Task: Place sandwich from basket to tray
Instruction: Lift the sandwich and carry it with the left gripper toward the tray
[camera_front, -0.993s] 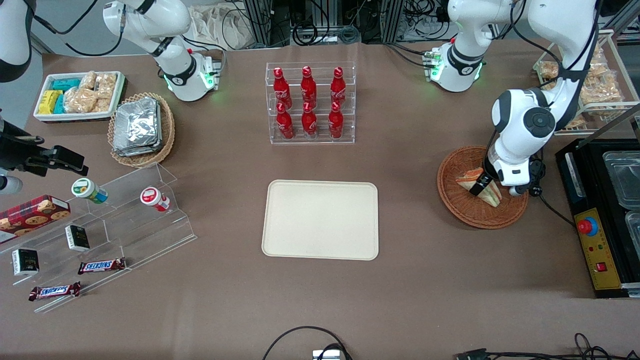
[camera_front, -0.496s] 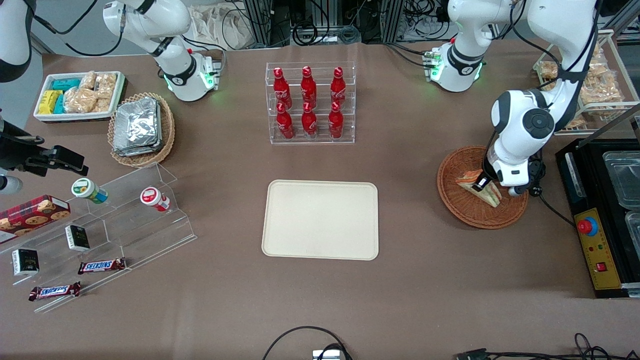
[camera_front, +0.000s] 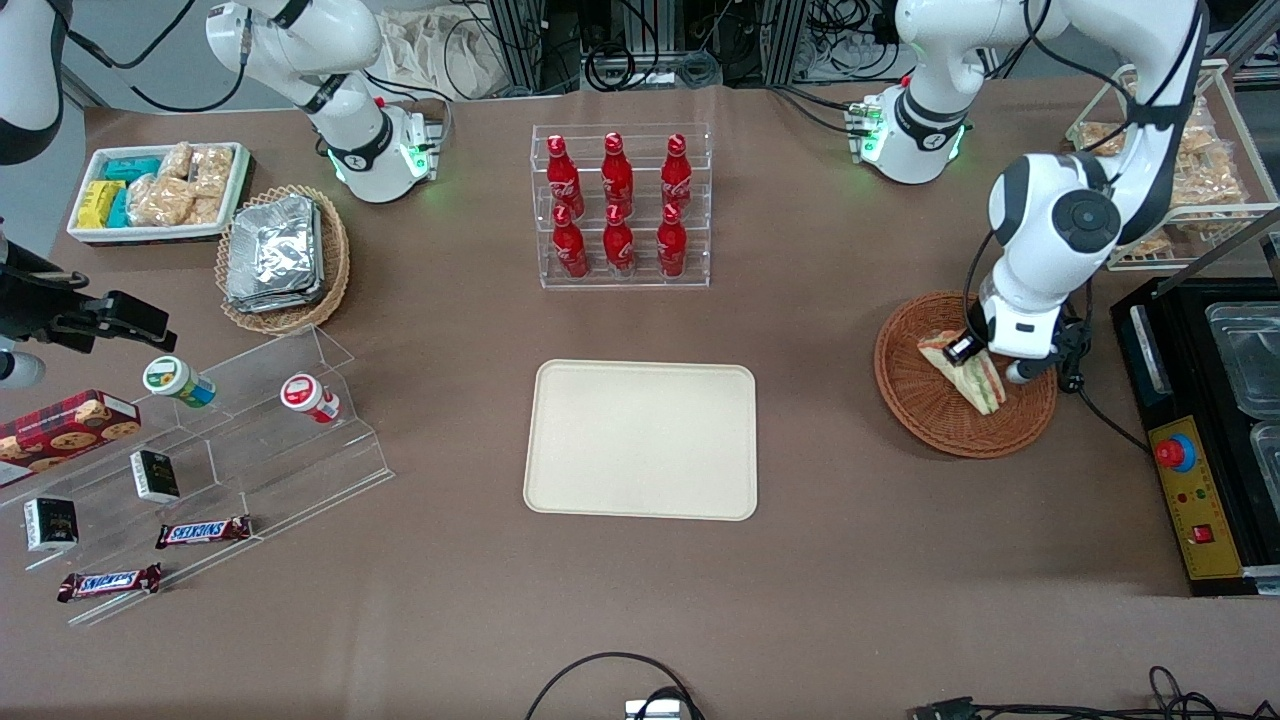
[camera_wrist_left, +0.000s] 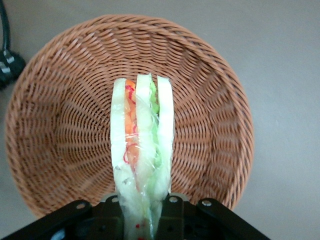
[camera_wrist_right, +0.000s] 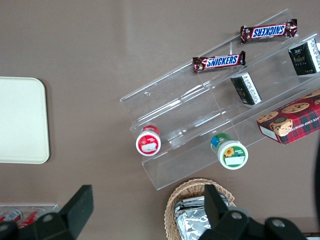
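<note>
The sandwich is a wedge of white bread with red, orange and green filling. My left gripper is shut on one end of it. The wedge hangs over the reddish-brown wicker basket, lifted a little off its floor, its free end pointing down. The basket stands toward the working arm's end of the table. The cream tray lies flat at the table's middle, with nothing on it.
A clear rack of red bottles stands farther from the front camera than the tray. A black machine with a red button sits beside the basket. A wire rack of snack packets is nearby. Tan basket with foil packets and acrylic snack shelves lie toward the parked arm's end.
My gripper has risen with the sandwich in it, and the wedge has tipped so its free end hangs lower over the basket.
</note>
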